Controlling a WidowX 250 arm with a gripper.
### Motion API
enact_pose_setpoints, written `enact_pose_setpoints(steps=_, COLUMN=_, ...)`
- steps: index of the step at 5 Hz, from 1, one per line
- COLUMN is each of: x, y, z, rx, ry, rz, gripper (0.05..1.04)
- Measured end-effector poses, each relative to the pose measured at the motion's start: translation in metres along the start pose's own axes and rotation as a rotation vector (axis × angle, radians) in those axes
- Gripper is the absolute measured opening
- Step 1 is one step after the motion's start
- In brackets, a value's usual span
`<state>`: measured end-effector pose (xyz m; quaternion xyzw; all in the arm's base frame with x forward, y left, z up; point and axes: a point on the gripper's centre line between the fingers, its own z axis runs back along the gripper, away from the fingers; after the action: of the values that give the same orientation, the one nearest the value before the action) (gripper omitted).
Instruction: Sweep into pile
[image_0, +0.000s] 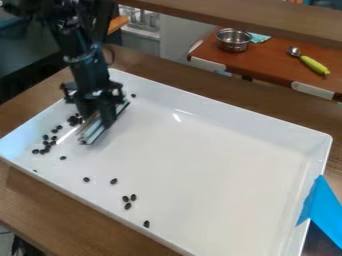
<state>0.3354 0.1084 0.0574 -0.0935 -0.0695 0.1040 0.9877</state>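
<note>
In the camera view, a reddish-brown back desk (267, 62) held one metal pot (233, 41), one teal cloth (258, 38) and one green-handled utensil (312, 64). One white tray (220, 150) sat on the wooden front desk (40, 205), one piece of blue tape (322, 207) across its right rim. The black gripper (100, 111) hung over the tray's left part, its fingers clamped on one flat-edged tool (93, 131). Dark beans (113, 181) lay in the tray: about nine loosely grouped at left, several too bunched to count beside the gripper, one beyond it, and eight scattered nearer the front.
</note>
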Motion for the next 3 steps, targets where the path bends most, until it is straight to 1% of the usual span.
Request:
enact_pose_setpoints(steps=1, x=-0.009, y=-0.052, z=0.018, rx=-0.079, ry=-0.041, rz=-0.061, gripper=0.393)
enact_pose_setpoints(steps=2, x=-0.028, y=-0.098, z=0.021, rx=-0.116, ry=-0.060, rz=-0.120, gripper=0.393)
enact_pose_setpoints(steps=3, x=-0.055, y=-0.146, z=0.008, rx=-0.092, ry=-0.055, rz=-0.198, gripper=0.393)
